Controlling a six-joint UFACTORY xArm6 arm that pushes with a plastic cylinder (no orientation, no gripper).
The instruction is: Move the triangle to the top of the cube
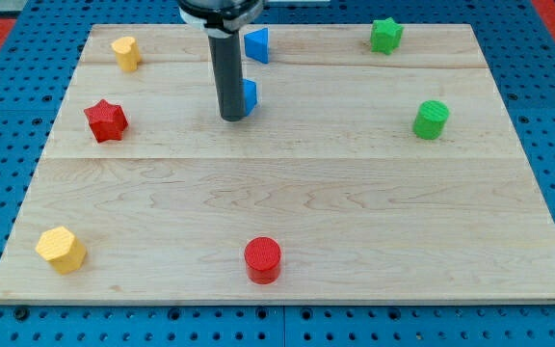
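My tip (232, 117) stands on the wooden board (287, 193) in the upper middle. A blue block (250, 95) sits right against the rod's right side, mostly hidden by it; its shape cannot be made out. A second blue block (257, 44), wedge-like, lies just above it near the board's top edge, a small gap apart. Which of the two is the triangle and which the cube I cannot tell for sure.
A yellow block (126, 53) lies top left, a red star (106, 120) at the left, a yellow hexagon-like block (62, 249) bottom left, a red cylinder (262, 259) bottom middle, a green star (385, 35) top right, a green cylinder (431, 120) at the right.
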